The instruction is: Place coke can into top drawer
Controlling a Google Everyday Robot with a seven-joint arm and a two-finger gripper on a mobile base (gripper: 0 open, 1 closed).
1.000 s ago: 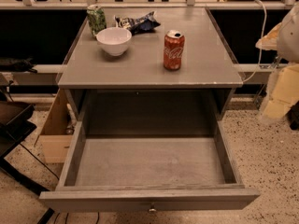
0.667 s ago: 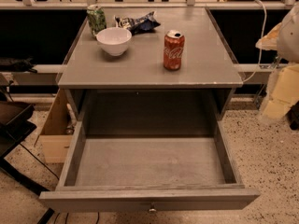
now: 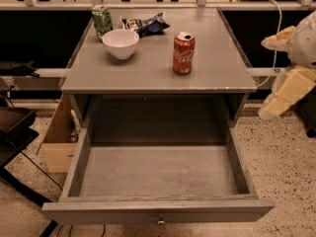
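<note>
The coke can [image 3: 183, 53] is red with white script and a silver top. It stands upright on the grey cabinet top [image 3: 158, 73], right of centre. The top drawer [image 3: 158, 174] is pulled fully open below it, and its inside is bare; a small metal knob [image 3: 160, 221] sits on its front panel. My gripper [image 3: 284, 95] shows as pale cream parts at the right edge, off the cabinet's right side, higher than the cabinet top and well apart from the can.
A white bowl [image 3: 121, 42] stands on the cabinet top left of the can. A green can [image 3: 102, 20] and a blue snack bag [image 3: 146, 23] are at the back. A cardboard box [image 3: 59, 137] sits on the floor to the left, and a dark stand [image 3: 15, 132] at the far left.
</note>
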